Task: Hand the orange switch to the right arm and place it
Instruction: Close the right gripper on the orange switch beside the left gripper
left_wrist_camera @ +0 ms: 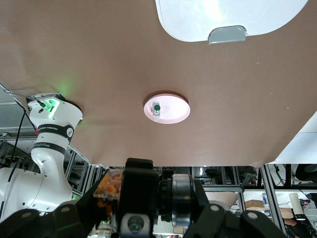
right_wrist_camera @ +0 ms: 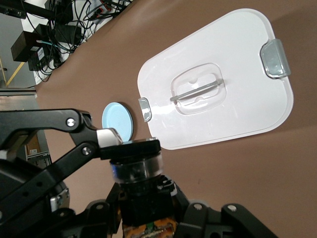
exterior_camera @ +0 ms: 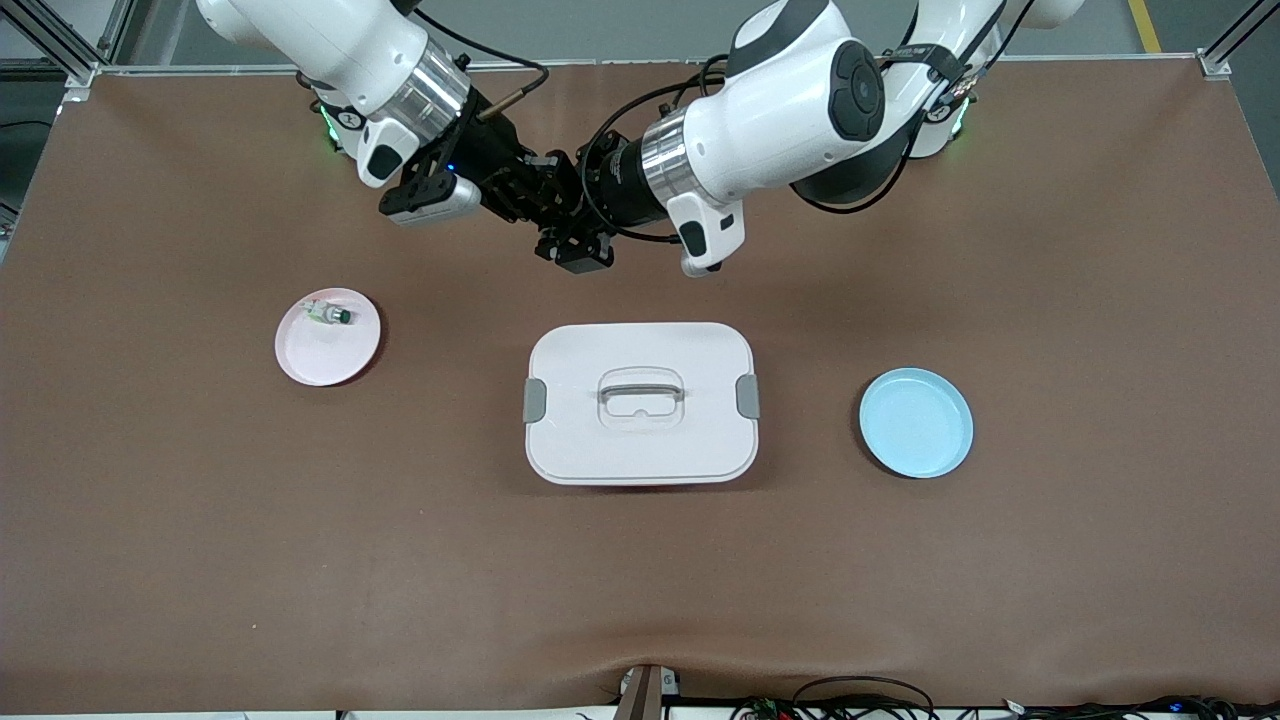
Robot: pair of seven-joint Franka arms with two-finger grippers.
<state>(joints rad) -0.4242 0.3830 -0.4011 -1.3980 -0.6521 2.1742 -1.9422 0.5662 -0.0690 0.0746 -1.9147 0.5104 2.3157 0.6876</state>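
Both arms meeting nose to nose up in the air, mid handoff by the looks of it.

Going big to small: brown tabletop (exterior_camera: 200, 560), then the two white arms, the right arm (exterior_camera: 340, 40) and the left arm (exterior_camera: 800, 110), both reaching in over the strip of tabletop between their bases and the white lidded container (exterior_camera: 640, 400) in the middle. Blue plate (exterior_camera: 915, 422) sits toward the left arm's end, pink plate (exterior_camera: 327, 337) toward the right arm's end with a small pale part with a green tip (exterior_camera: 328, 315) on it. The left gripper (exterior_camera: 560, 215) and right gripper (exterior_camera: 525, 190) are touching tips. The orange switch (left_wrist_camera: 111, 184) is pinched in the left jaws; the right jaws have just closed on it too.
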